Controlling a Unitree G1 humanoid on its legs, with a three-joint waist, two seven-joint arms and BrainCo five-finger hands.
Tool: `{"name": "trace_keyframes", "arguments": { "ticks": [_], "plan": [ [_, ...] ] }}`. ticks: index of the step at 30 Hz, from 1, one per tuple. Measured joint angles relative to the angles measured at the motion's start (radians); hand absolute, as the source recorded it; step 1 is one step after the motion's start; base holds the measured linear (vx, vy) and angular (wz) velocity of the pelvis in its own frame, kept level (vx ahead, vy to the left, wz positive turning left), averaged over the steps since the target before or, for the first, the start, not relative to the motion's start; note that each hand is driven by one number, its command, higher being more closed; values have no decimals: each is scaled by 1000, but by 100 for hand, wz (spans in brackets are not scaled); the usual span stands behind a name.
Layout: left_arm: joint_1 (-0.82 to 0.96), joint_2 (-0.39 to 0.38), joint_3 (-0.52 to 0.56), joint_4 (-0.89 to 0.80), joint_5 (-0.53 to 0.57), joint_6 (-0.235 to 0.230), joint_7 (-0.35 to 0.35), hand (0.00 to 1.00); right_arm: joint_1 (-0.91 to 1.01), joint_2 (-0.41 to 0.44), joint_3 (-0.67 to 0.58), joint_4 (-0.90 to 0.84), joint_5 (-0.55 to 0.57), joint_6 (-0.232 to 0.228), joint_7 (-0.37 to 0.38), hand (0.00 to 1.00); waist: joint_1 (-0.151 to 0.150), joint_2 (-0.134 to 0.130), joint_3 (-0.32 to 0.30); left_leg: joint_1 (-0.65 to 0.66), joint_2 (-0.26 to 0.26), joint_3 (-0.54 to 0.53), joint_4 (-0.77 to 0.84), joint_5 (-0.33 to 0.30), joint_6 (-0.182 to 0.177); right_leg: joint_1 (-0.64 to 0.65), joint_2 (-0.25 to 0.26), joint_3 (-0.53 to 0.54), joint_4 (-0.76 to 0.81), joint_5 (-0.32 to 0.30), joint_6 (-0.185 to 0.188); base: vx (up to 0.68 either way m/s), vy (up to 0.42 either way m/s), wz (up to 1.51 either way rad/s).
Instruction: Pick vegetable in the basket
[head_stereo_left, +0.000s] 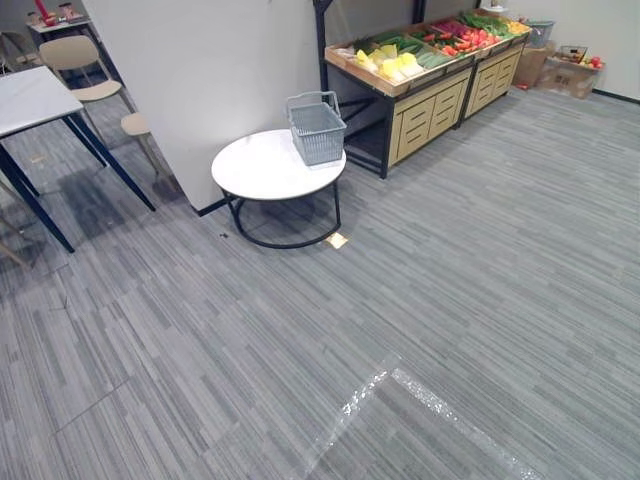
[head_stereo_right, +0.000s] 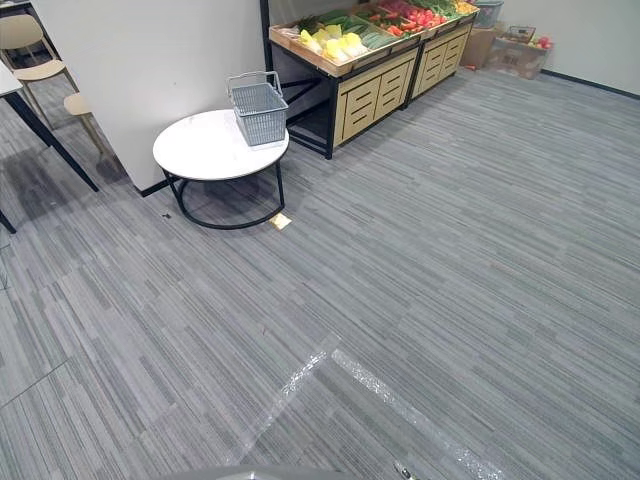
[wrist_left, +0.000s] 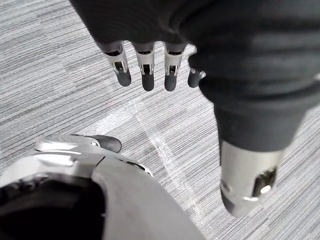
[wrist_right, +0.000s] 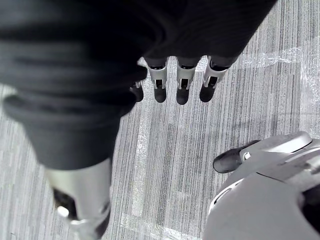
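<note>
A grey wire basket (head_stereo_left: 316, 128) with its handle up stands on the far edge of a round white table (head_stereo_left: 265, 170) ahead of me. Behind it a wooden stall (head_stereo_left: 425, 62) holds yellow, green and red vegetables (head_stereo_left: 395, 62) in open trays. My left hand (wrist_left: 150, 65) hangs over the grey carpet with fingers straight and nothing in it. My right hand (wrist_right: 175, 80) hangs the same way, open and holding nothing. Both hands are far from the basket and the stall.
A white wall corner (head_stereo_left: 190, 90) stands left of the round table. A blue-legged table (head_stereo_left: 40, 110) and beige chairs (head_stereo_left: 80, 60) are at the far left. Cardboard boxes (head_stereo_left: 560, 70) sit past the stall. Clear tape lines (head_stereo_left: 400, 390) mark the carpet near me.
</note>
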Motion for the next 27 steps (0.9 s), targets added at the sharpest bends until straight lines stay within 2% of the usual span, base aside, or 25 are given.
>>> {"name": "trace_keyframes", "arguments": {
  "ticks": [10, 13, 14, 16, 19, 20, 21, 22, 23, 25, 27],
  "plan": [
    [0, -1, 5, -1, 0, 0, 1, 0, 0, 1, -1, -1, 9, 0, 1, 0, 0, -2, 3, -1, 1, 1, 0, 0, 0, -1, 1, 0, 0, 0, 0, -35, -22, 0],
    [-2, -4, 13, -5, 0, 0, 4, 0, -1, 2, 0, -5, 43, 0, 1, 0, 0, 1, 6, -14, 8, 7, 1, 0, 0, -23, 6, 2, 19, -3, -3, -26, -22, -7],
    [-2, -4, 14, -12, 0, 0, 5, 0, -9, 4, 0, -11, 45, -1, 1, 0, 0, 1, 10, -27, 11, 12, 3, 4, -2, -56, 7, 3, 57, -17, -22, -33, -38, -16],
    [-14, -2, 14, -15, -1, 0, 11, 0, -31, 9, -1, -19, 46, -6, -1, 0, -1, 3, 34, -41, 14, 21, 5, 10, -8, -99, 5, 3, 116, -42, -29, -25, -44, -11],
    [-33, 4, 28, -21, -1, 0, 22, 0, -45, 18, -17, -24, 50, -10, -10, 0, -3, -12, 66, -61, 22, 23, 36, 0, -27, -148, 3, -4, 208, -101, -49, -17, -72, 1],
    [-37, 4, 50, -23, -1, 0, 24, 0, -46, 23, -13, -31, 65, -10, -12, 0, -2, -15, 79, -92, 37, 24, 117, -42, -47, -159, 0, -12, 250, -142, -66, 0, -104, 17],
    [-39, 4, 56, -35, -3, 0, 26, 0, -43, 29, 2, -53, 66, -11, -16, 0, -3, -21, 94, -148, 60, 35, 270, -87, -43, -156, -2, -27, 274, -168, -76, -14, -110, 20],
    [-38, 4, 66, -50, -5, 1, 25, 0, -41, 33, 16, -62, 65, -11, -18, 0, -2, -28, 99, -196, 75, 47, 383, -95, -37, -155, -4, -27, 288, -178, -80, 18, -160, 12],
    [-34, -10, 96, -75, -28, 0, 24, 0, -33, 25, 66, -75, 63, -13, -20, 0, 0, -28, 101, -305, 114, 54, 617, -83, -16, -150, -3, -29, 300, -190, -89, 15, -117, -1],
    [-22, -21, 121, -94, -42, 0, 23, 0, -32, 4, 141, -103, 61, -15, -23, 0, 4, -20, 117, -421, 169, 48, 868, -71, 3, -112, 3, -28, 319, -215, -101, 126, -60, 1],
    [-20, -36, 118, -99, -61, -1, 22, 0, -34, -12, 195, -110, 60, -15, -27, 0, 4, -14, 117, -479, 167, 21, 943, -83, -10, -75, -11, -21, 325, -234, -99, 253, 9, -1]
  ]
}}
